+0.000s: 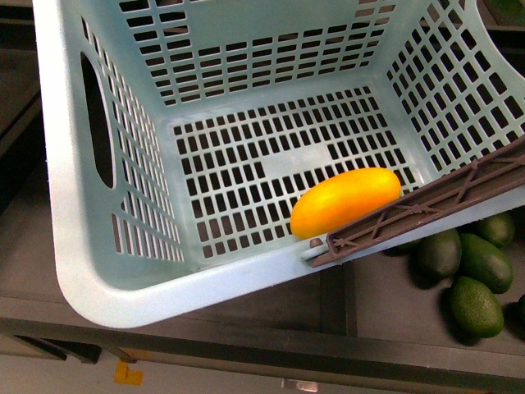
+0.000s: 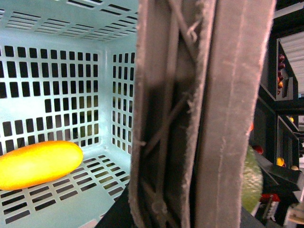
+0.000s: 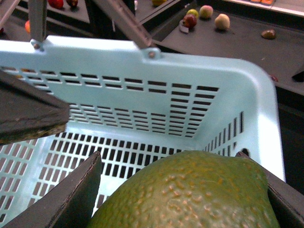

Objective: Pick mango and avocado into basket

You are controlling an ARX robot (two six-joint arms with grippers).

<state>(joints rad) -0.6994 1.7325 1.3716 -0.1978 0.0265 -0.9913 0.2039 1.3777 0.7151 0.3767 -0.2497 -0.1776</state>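
One fruit down: mango (image 1: 345, 202) already lies on the basket (image 1: 78, 246) floor, near the front wall.
Right claw (image 3: 180, 190): pinching an avocado (image 3: 190, 194) above the basket, looks ready to drop.
Left claw: can't tell, handle (image 2: 190, 114) fills its view.
Handle: crosses the front corner, might snag.
Spare avocados (image 1: 467, 279): on the surface beside the basket.

The mango (image 1: 345, 201), smooth yellow-orange and elongated, lies on its side on the slotted floor of the pale teal basket (image 1: 61, 213), close to the wall under the brown ribbed handle (image 1: 426, 205). An avocado (image 3: 190, 192), green and pebbled, sits between the right hand's fingers (image 3: 71, 194) above the basket's interior, apparently gripped.
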